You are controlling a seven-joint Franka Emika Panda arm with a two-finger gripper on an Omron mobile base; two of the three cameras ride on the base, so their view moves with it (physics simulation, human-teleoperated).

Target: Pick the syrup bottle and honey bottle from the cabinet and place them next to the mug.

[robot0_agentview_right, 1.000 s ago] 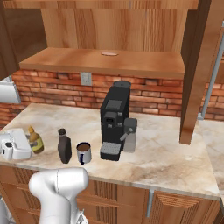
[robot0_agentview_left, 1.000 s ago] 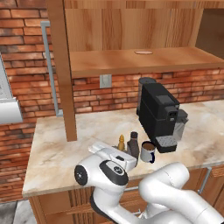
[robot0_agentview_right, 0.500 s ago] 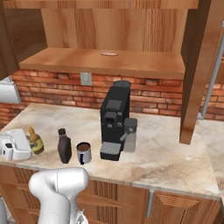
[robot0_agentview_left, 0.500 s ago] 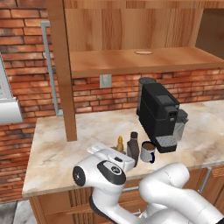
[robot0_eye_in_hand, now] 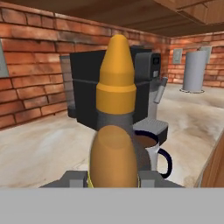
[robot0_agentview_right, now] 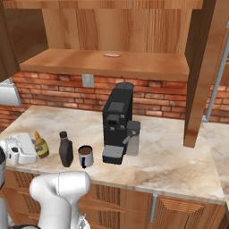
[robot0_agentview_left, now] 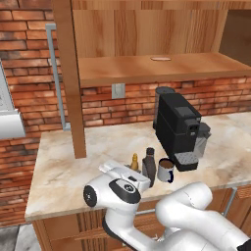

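counter (robot0_agentview_right: pixel 179 165): honey bottle (robot0_agentview_right: pixel 40 144), syrup bottle (robot0_agentview_right: pixel 65 150), mug (robot0_agentview_right: pixel 85 156) in a row
coffee machine (robot0_agentview_right: pixel 117 121): right of mug

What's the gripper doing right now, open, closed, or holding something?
Gripper: closed on the honey bottle, down at the counter beside the syrup bottle.

A: What does the honey bottle (robot0_eye_in_hand: pixel 114 127) hide in the hand view?
B: The syrup bottle behind it, and much of the mug (robot0_eye_in_hand: pixel 154 154) at four o'clock.
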